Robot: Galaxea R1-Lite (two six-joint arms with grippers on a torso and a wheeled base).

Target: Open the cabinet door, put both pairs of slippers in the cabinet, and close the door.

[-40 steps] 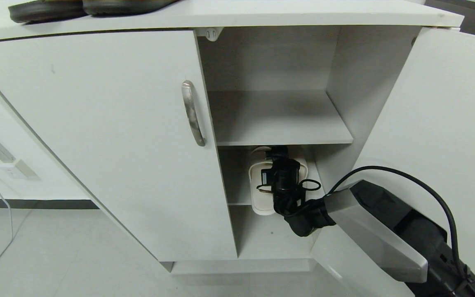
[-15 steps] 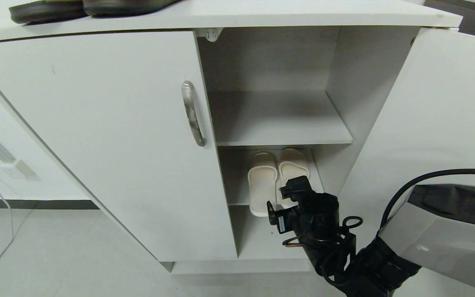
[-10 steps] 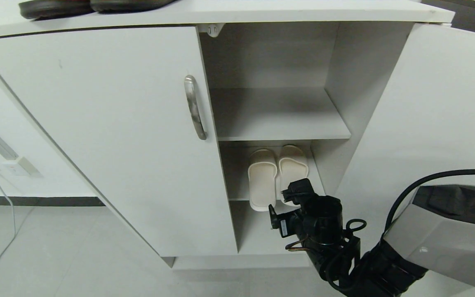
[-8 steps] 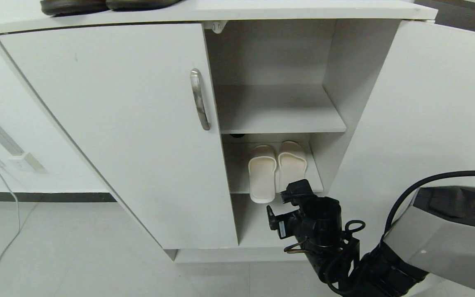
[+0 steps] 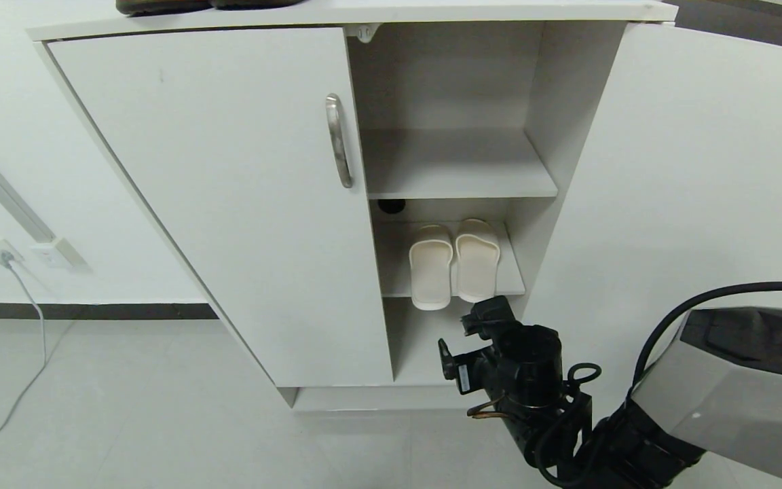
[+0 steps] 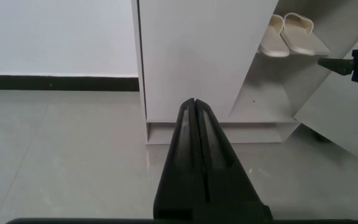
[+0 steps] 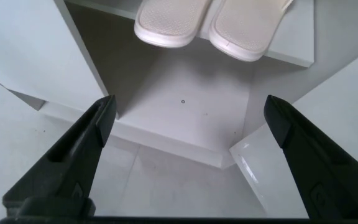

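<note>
A pair of white slippers (image 5: 454, 261) lies side by side on the middle shelf (image 5: 513, 285) of the white cabinet, heels at the shelf's front edge. The right door (image 5: 690, 170) stands wide open; the left door (image 5: 214, 204) is closed. A dark pair of slippers (image 5: 194, 5) sits on the cabinet top. My right gripper (image 5: 467, 331) hangs open and empty just below and in front of the white slippers (image 7: 210, 18), its fingers (image 7: 92, 130) spread wide. My left gripper (image 6: 193, 107) is shut on nothing, low over the floor, facing the closed left door.
The upper shelf (image 5: 459, 170) and the bottom compartment (image 5: 425, 353) hold nothing. A metal handle (image 5: 339, 140) runs down the closed door. A wall socket with a cable (image 5: 4, 259) is at the left. Grey tiled floor (image 5: 126, 421) lies open in front.
My right gripper let go of the white slippers on the middle shelf and drew back out, open. The head camera has pulled back, so the cabinet looks smaller.
</note>
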